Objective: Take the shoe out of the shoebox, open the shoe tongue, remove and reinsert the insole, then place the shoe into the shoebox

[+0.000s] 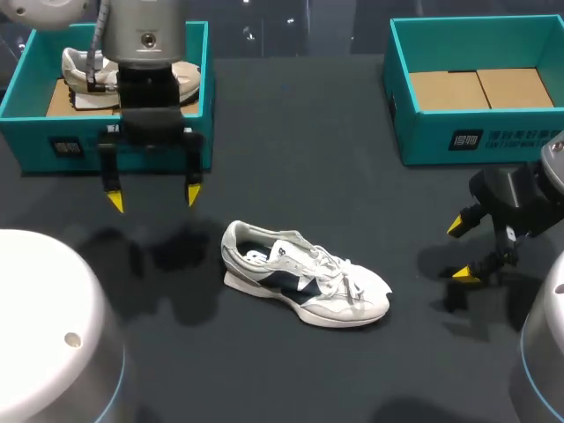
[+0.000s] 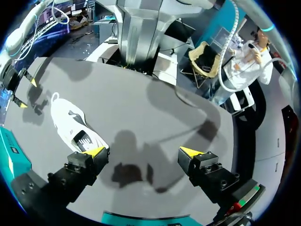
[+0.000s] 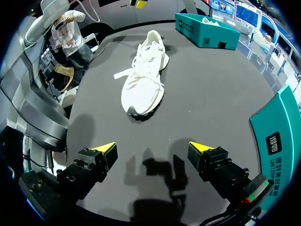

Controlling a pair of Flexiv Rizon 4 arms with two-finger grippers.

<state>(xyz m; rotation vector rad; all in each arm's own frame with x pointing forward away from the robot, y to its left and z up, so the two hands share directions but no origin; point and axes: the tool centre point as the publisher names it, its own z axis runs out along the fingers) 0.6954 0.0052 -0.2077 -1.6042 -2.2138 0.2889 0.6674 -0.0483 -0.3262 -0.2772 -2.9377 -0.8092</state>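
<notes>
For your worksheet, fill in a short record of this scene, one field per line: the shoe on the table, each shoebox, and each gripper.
shoe: white and dark, on its sole on the table between the boxes, touching neither gripper
left shoebox: teal, holds a second shoe
right shoebox: teal, no shoe inside, cardboard floor showing
left gripper: open, empty, in front of the left shoebox
right gripper: open, empty, off the shoe's toe end
</notes>
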